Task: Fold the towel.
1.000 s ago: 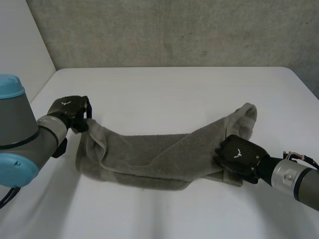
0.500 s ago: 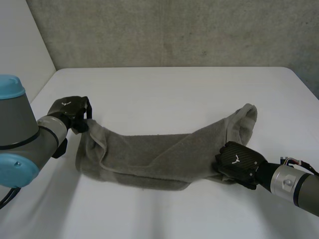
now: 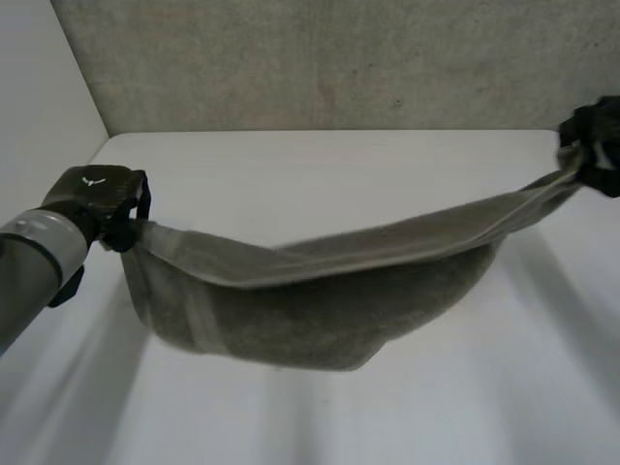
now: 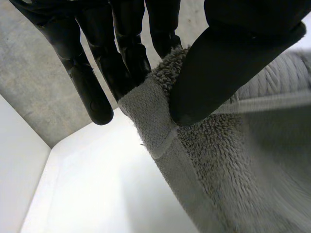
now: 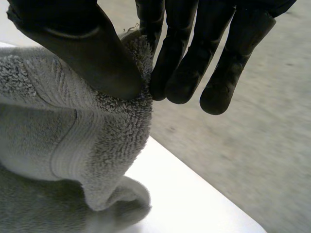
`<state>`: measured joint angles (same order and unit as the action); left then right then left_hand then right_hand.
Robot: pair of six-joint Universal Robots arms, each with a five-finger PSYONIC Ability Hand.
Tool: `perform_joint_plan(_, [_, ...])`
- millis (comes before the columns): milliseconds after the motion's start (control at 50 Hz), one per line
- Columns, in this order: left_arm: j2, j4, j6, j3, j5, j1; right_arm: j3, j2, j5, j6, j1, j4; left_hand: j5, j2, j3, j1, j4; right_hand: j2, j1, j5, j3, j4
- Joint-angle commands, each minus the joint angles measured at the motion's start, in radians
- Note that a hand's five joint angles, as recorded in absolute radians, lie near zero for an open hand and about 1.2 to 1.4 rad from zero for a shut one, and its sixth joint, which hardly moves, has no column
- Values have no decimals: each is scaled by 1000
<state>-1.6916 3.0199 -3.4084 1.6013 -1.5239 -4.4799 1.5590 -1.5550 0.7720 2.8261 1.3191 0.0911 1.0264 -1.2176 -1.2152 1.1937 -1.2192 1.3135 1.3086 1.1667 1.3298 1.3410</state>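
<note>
Left hand (image 3: 92,191), right hand (image 3: 595,134): towel (image 3: 320,310) edges

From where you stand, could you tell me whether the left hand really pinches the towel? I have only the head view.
Observer: Yes; in its wrist view the left hand clamps the hemmed edge of the towel between thumb and fingers.
Operator: Thank you. And the right hand?
Observer: Its wrist view shows the right hand pinching the towel's end between thumb and fingers.
Operator: Anything loose there?
Observer: A fold droops below that thumb toward the table.
</note>
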Motion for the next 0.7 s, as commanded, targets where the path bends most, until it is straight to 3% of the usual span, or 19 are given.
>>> perform_joint_plan(20, [157, -160, -98, 11, 2, 13, -66, -39, 127, -164, -32, 206, 195, -179, -181, 203, -177, 83, 88, 55, 66, 55])
perform_joint_plan(140, [248, -294, -176, -59, 2, 39, -152, -43, 191, -382, -21, 386, 195, -179, -181, 203, -177, 83, 88, 55, 66, 55])
perform_joint_plan(360, [207, -411, -187, -236, 2, 85, -321, -40, 317, -413, 118, 464, 195, -179, -181, 203, -177, 83, 88, 55, 66, 55])
perform_joint_plan(460, [90, -412, -187, -281, 1, 84, -341, 79, 375, -427, 193, 467, 195, -179, -181, 203, -177, 83, 88, 55, 66, 55])
perform_joint_plan(560, [-119, -412, -187, -371, -10, 87, -407, 267, 530, -513, 340, 466, 195, -179, -181, 203, -177, 83, 88, 55, 66, 55])
perform_joint_plan(700, [-339, -412, -184, -556, -12, 90, -568, 468, 625, -553, 433, 464, 195, -179, -181, 203, -177, 83, 88, 55, 66, 55])
